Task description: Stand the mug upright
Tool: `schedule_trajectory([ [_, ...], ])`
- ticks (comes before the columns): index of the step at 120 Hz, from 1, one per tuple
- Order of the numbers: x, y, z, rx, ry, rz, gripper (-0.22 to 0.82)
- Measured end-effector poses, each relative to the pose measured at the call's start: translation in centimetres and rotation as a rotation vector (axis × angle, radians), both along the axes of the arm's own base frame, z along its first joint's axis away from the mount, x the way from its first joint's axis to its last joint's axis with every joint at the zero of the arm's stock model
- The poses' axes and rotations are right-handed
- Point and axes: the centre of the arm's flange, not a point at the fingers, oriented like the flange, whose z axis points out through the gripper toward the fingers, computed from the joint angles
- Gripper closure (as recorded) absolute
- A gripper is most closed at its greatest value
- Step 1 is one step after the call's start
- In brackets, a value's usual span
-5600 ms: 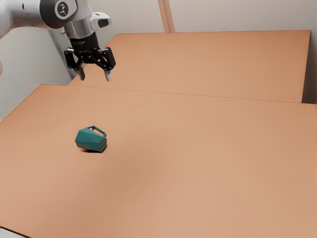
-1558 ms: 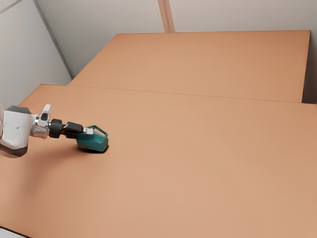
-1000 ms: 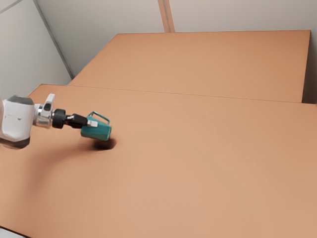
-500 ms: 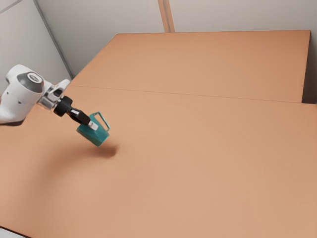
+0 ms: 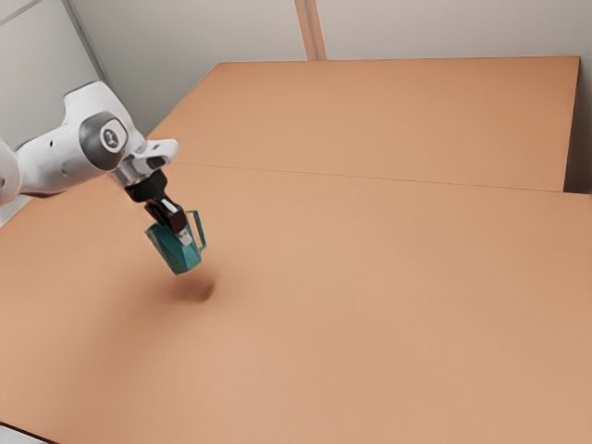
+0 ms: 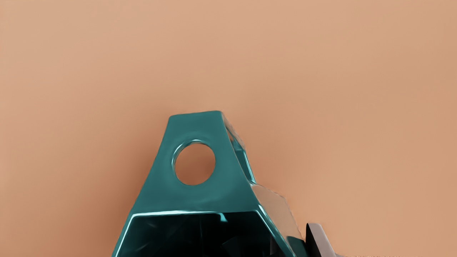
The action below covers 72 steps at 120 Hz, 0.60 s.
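Black two-finger gripper closed as far as teal faceted mug allows; mug tilted, mouth upward, above flat orange tabletop. Righting judged partial; levelling, set-down outstanding.

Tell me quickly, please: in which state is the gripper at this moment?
Gripper: closed on the teal mug, holding it tilted above the table.

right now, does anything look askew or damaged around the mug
The mug is askew: the pincer grips it above the table, tilted, its base slanting down toward the exterior view's right instead of level. Its shadow lies apart below it. I see no crack, chip or spill.
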Motion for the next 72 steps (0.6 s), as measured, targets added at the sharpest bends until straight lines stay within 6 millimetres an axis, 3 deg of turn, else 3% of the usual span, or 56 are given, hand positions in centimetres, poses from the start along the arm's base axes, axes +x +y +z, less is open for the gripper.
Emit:
schedule_trajectory([
  [20,-0.3,-2.3,0.8,0.094,0.015,0.036,0.78],
  [46,-2.1,-5.3,0.2,0.185,0.032,0.1,0.77],
  [72,-3.0,-5.8,-1.1,0.256,0.019,0.195,0.77],
])
